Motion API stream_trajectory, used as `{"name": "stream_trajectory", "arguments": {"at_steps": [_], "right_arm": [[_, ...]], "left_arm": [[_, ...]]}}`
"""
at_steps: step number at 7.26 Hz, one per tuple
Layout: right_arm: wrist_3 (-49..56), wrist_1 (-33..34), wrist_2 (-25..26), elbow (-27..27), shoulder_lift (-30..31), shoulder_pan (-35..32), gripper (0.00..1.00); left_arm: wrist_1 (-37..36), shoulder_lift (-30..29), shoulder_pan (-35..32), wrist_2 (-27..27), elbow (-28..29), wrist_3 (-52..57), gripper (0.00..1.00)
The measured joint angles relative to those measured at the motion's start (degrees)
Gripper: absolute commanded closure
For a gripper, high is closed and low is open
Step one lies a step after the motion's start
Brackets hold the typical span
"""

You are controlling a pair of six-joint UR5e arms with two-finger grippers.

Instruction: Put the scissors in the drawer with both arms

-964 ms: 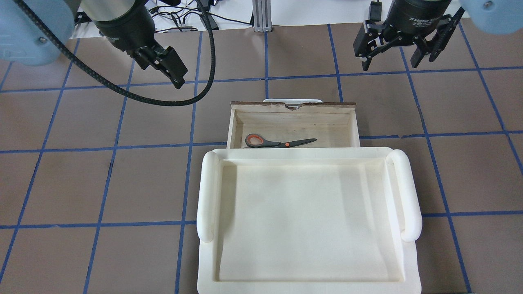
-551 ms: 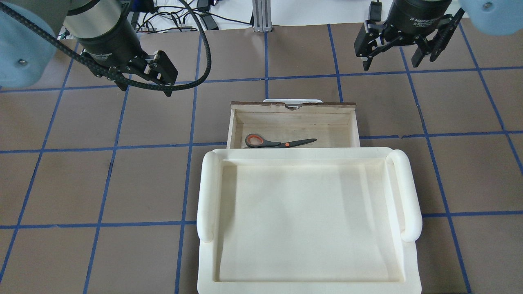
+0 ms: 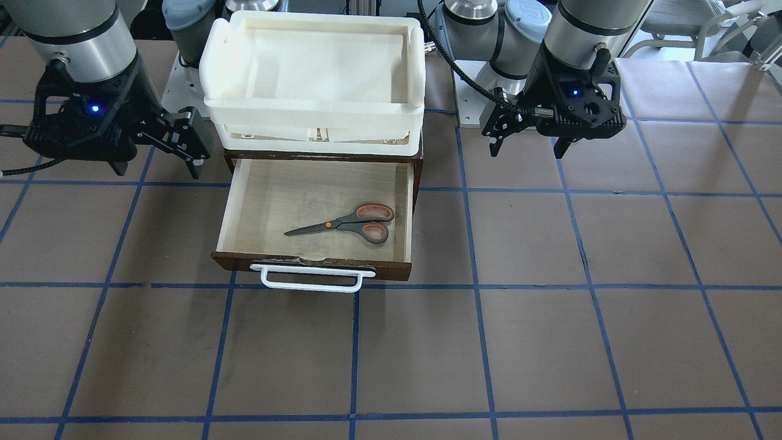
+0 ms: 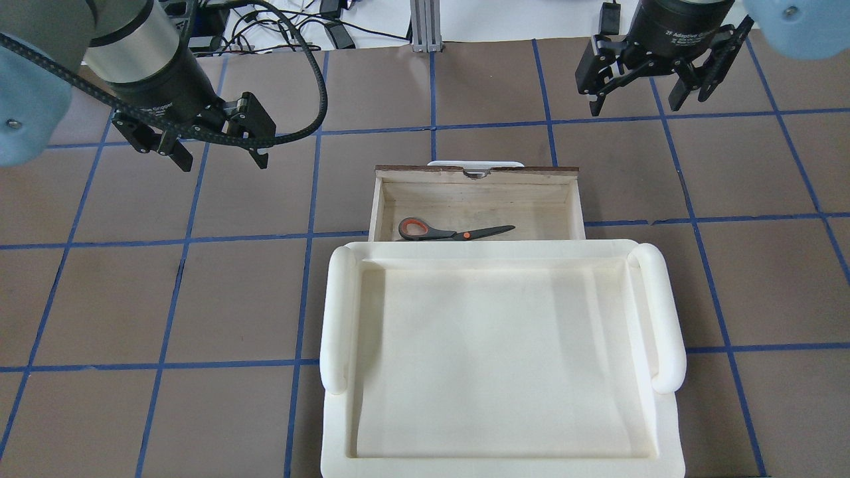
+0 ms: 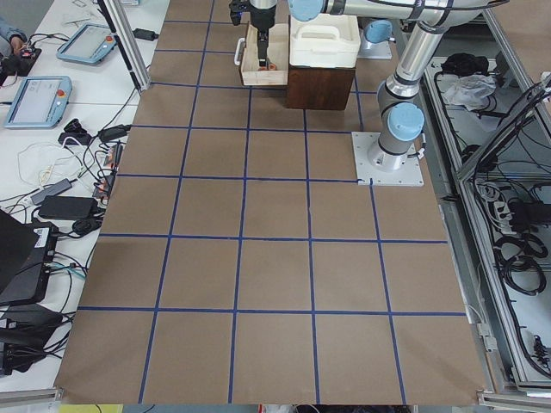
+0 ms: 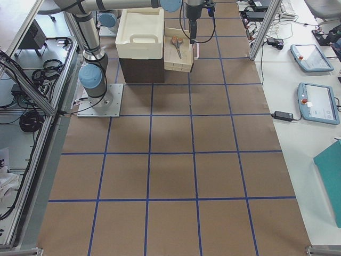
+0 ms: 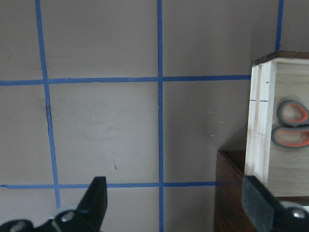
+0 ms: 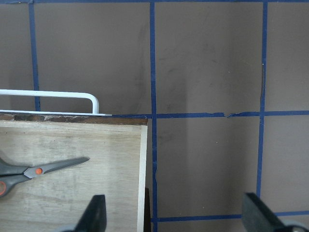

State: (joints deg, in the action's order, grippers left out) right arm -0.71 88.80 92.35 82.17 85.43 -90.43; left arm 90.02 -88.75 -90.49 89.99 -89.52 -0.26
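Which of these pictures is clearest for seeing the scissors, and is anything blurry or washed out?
Front-facing view: sharp, evenly lit, the scissors plain in the drawer. Overhead view: the white tray is bright, with little surface detail. Left wrist view: the left pincer looks slightly soft, close to the lens. Side views: scissors too small for detail.

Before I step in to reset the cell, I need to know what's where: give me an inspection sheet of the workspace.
Surface: brown mat with blue tape grid.
Job's things: scissors lie closed inside the open drawer, handles toward the robot's left.
Clutter: white tray on the cabinet above the drawer; nothing else seen.
Grippers: left gripper open, right gripper open, both empty, off to the drawer's sides.
Cables: black hose loops by the left gripper; loose leads beyond the mat's far edge.
Surroundings: teach pendants on side benches.
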Motion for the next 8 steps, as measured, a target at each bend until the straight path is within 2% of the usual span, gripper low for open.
{"name": "stream_trajectory", "arguments": {"at_steps": [8], "right_arm": [[-0.1, -0.1, 0.0, 0.8, 0.1, -0.1, 0.00]], "left_arm": [[-1.6, 0.0, 0.1, -0.4, -0.5, 0.4, 0.00]]}}
